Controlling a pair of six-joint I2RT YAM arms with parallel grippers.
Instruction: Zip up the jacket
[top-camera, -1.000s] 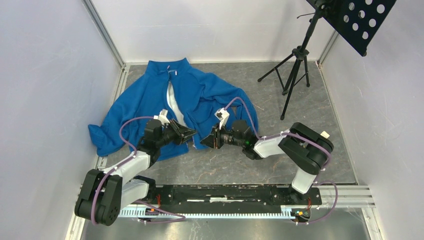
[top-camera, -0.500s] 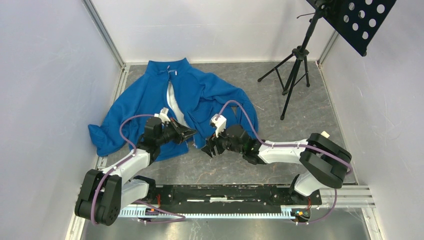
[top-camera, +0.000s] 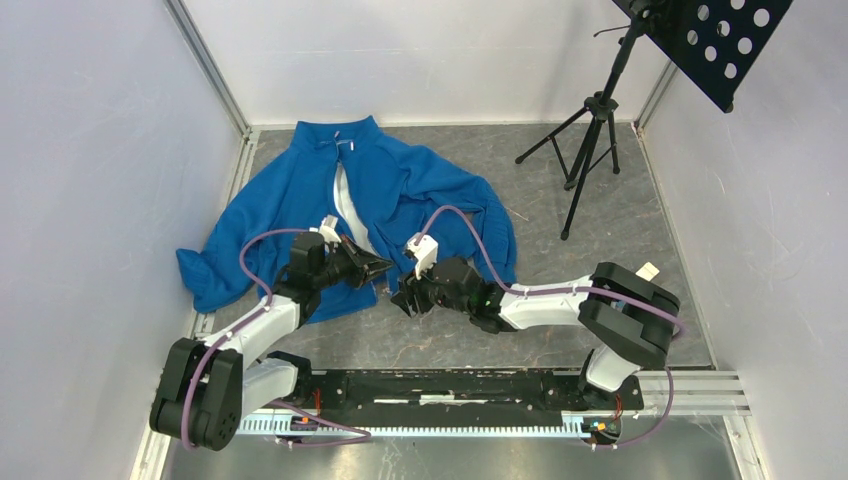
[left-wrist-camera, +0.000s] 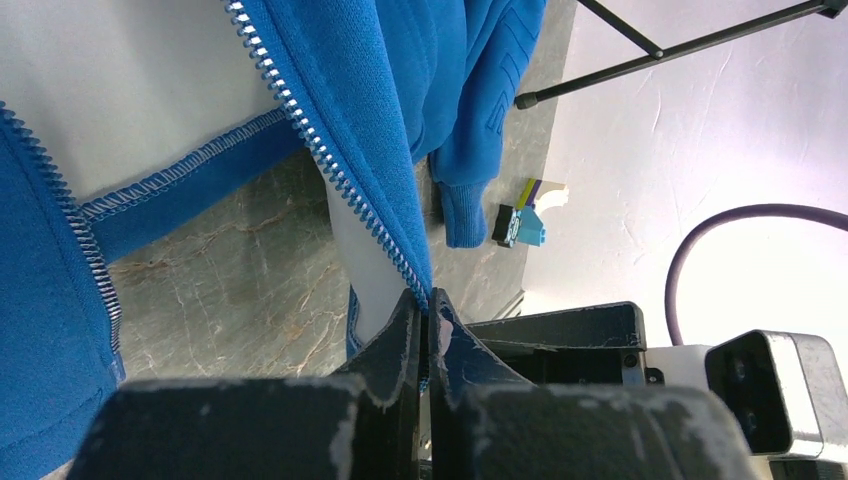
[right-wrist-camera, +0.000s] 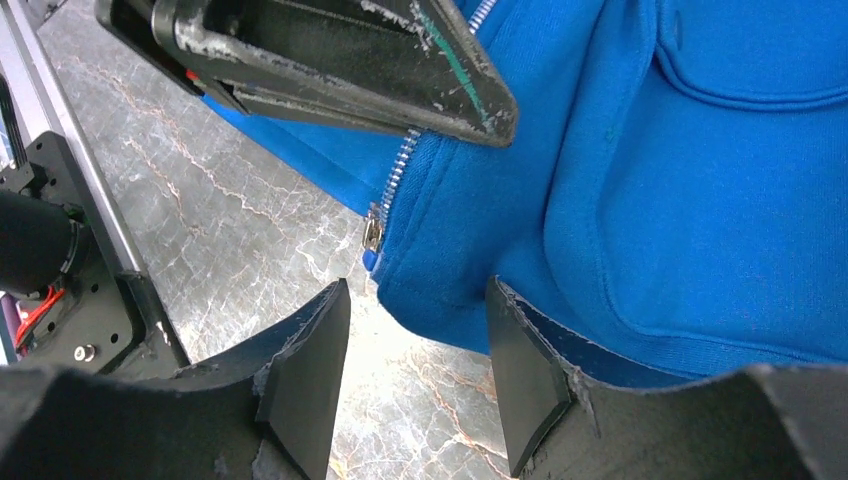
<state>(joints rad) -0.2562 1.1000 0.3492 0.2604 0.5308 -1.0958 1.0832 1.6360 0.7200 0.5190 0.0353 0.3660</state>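
The bright blue jacket (top-camera: 400, 200) lies open on the grey floor, collar at the far end, pale lining (top-camera: 345, 205) showing between the front edges. My left gripper (top-camera: 385, 265) is shut on the zipper edge of the jacket's right-hand front near the bottom hem; the left wrist view shows the zipper teeth (left-wrist-camera: 330, 170) running into the closed fingertips (left-wrist-camera: 405, 320). My right gripper (top-camera: 402, 298) is open, just right of the left one. In the right wrist view its fingers (right-wrist-camera: 320, 350) flank the hem corner, and the metal zipper slider (right-wrist-camera: 374, 232) sits just ahead of them, below the left gripper's fingers (right-wrist-camera: 400, 70).
A black tripod stand (top-camera: 590, 150) with a perforated black board (top-camera: 730, 40) stands at the back right. White walls close in on three sides. The arms' base rail (top-camera: 450, 385) runs along the near edge. A jacket sleeve (top-camera: 215, 270) reaches the left wall.
My right gripper has turned and opened wider at the jacket's bottom hem corner, beside the left gripper. The left gripper has just closed its hold and hardly moved.
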